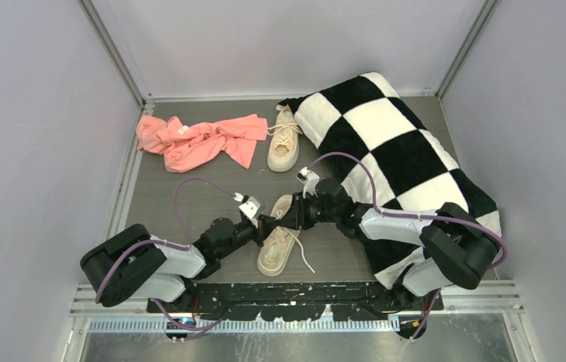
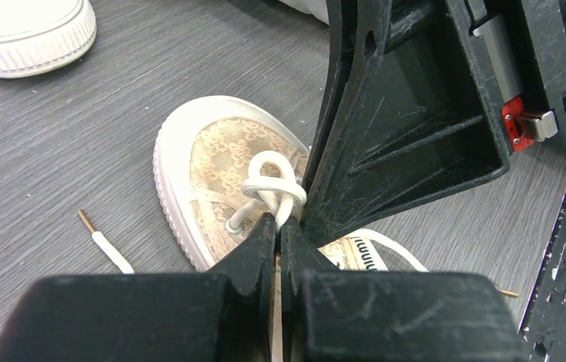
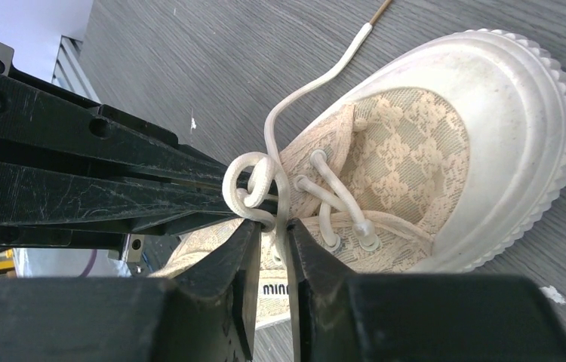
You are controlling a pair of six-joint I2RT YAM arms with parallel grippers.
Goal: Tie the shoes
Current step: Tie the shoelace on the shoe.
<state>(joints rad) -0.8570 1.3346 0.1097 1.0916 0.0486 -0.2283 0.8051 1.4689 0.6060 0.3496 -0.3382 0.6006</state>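
Note:
The near shoe (image 1: 276, 245) lies on the grey table between both arms, beige with a thick pale sole (image 3: 521, 113). Its cream lace forms a loose looped knot (image 2: 269, 185) over the eyelets. My left gripper (image 2: 280, 219) is shut on a lace strand just below that knot. My right gripper (image 3: 275, 226) meets it from the opposite side. Its jaws stand a narrow gap apart with another lace strand running between the tips, not visibly clamped. Both grippers (image 1: 269, 224) (image 1: 295, 213) nearly touch over the shoe. The second shoe (image 1: 285, 139) stands farther back, laces loose.
A black-and-white checkered pillow (image 1: 401, 151) fills the right side, close to my right arm. A pink cloth (image 1: 201, 139) lies at the back left. Loose lace ends (image 2: 110, 253) trail on the table beside the near shoe. Grey walls enclose the table.

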